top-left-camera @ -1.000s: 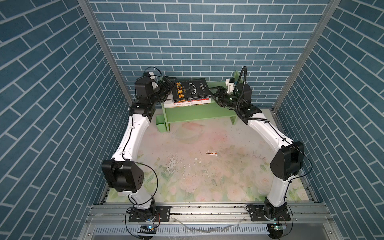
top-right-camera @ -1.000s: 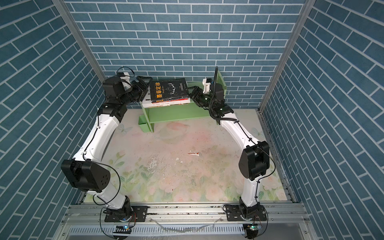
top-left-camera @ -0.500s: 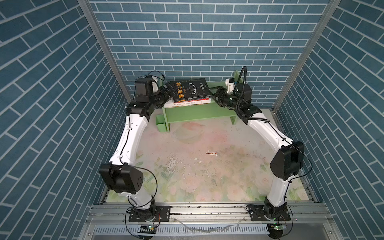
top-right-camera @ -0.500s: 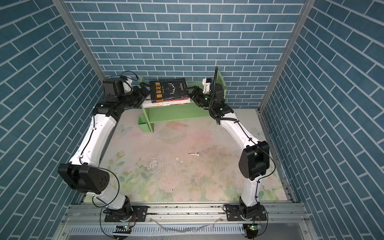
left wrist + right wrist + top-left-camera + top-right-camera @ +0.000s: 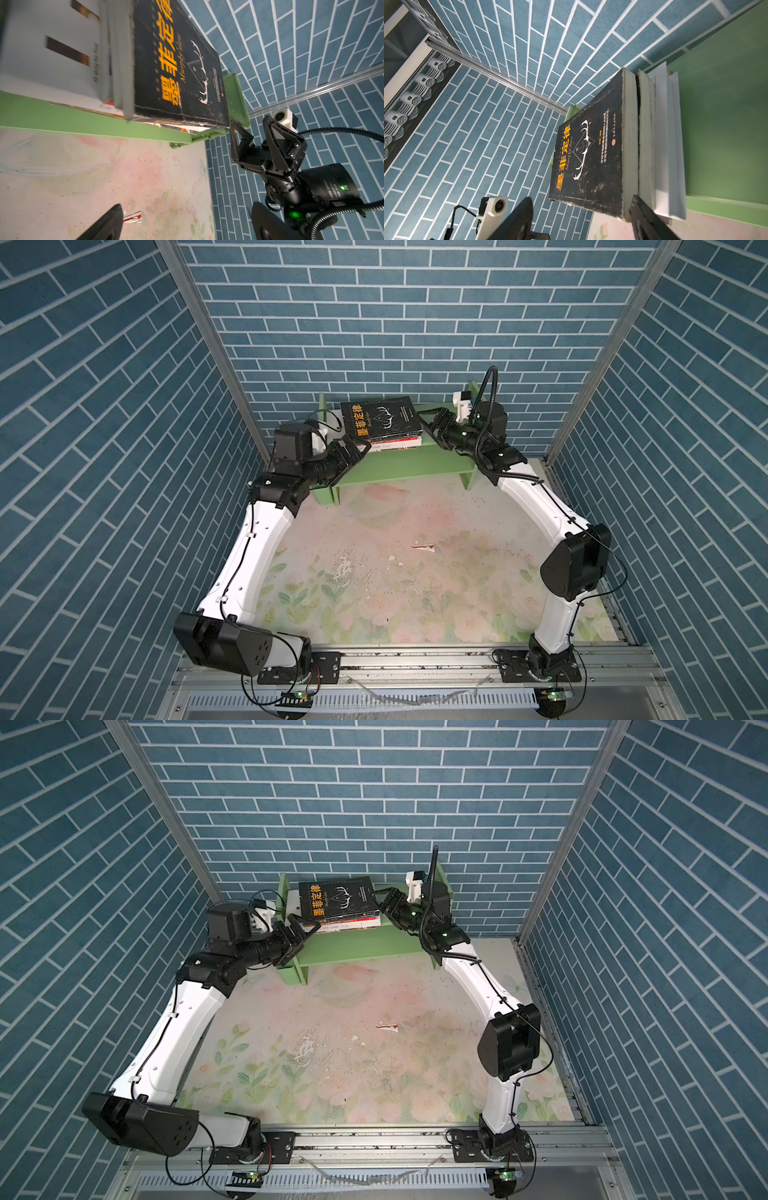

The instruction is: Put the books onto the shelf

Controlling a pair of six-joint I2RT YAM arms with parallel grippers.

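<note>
The left fingers (image 5: 108, 226) are spread wide and empty. A second ago they sat against the left end of the books. Now they've backed off, clear of the pile, just beside the shelf's left panel. The right fingers (image 5: 515, 220) are spread too, not pinching. One tip touches the pile's right end by the black book's corner and the other stands off it. The books (image 5: 380, 423) lie flat in a pile on the shelf (image 5: 399, 466), on its top board. The black book (image 5: 338, 898) is on top and the white book (image 5: 52, 52) with dark bars is lower down. Judgement: left release done, pile rests on its own, right likely just steadying. No book shows on the tabletop (image 5: 395, 593), only a paper scrap (image 5: 423, 546).
</note>
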